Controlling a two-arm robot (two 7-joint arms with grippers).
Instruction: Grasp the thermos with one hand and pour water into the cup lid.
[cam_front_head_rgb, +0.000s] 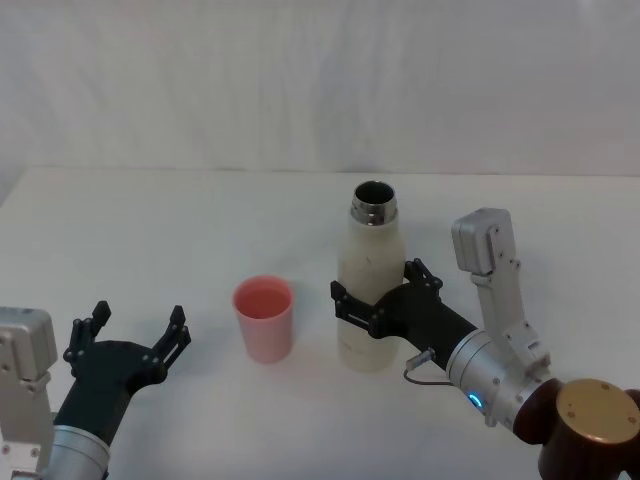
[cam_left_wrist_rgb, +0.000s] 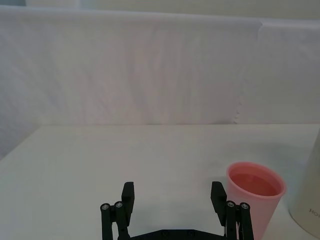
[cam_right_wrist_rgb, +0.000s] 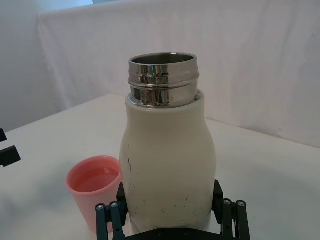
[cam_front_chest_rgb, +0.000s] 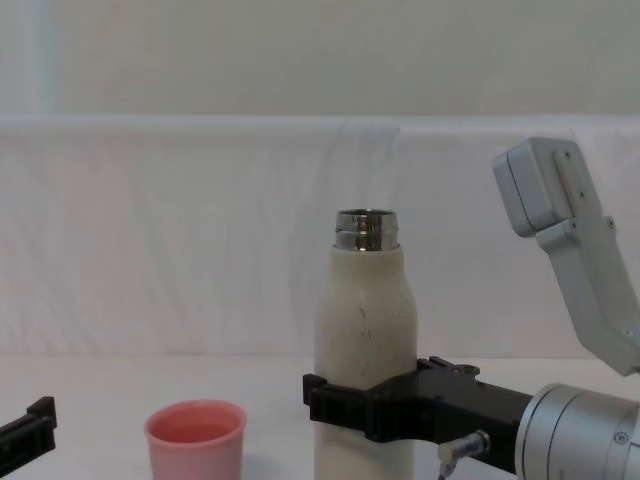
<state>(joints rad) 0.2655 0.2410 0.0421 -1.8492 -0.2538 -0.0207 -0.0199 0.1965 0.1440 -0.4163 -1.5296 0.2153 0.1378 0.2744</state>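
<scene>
The cream-white thermos (cam_front_head_rgb: 370, 255) stands upright on the white table, its steel neck open at the top. My right gripper (cam_front_head_rgb: 377, 282) reaches in from the right and is open around the thermos's lower body, one black finger on each side (cam_right_wrist_rgb: 168, 200) (cam_front_chest_rgb: 350, 405). The pink cup lid (cam_front_head_rgb: 264, 318) stands upright just left of the thermos (cam_right_wrist_rgb: 167, 150), a small gap between them. A level surface that looks like liquid shows inside the cup lid (cam_left_wrist_rgb: 255, 197). My left gripper (cam_front_head_rgb: 139, 315) rests open near the table's front left, its fingers (cam_left_wrist_rgb: 128, 192) spread and empty.
A white table (cam_front_head_rgb: 180, 220) carries everything, and a white cloth backdrop (cam_front_chest_rgb: 200, 220) closes off the far side. The right arm's white housing (cam_front_head_rgb: 485, 250) rises to the right of the thermos. Bare table lies to the left and behind the cup lid.
</scene>
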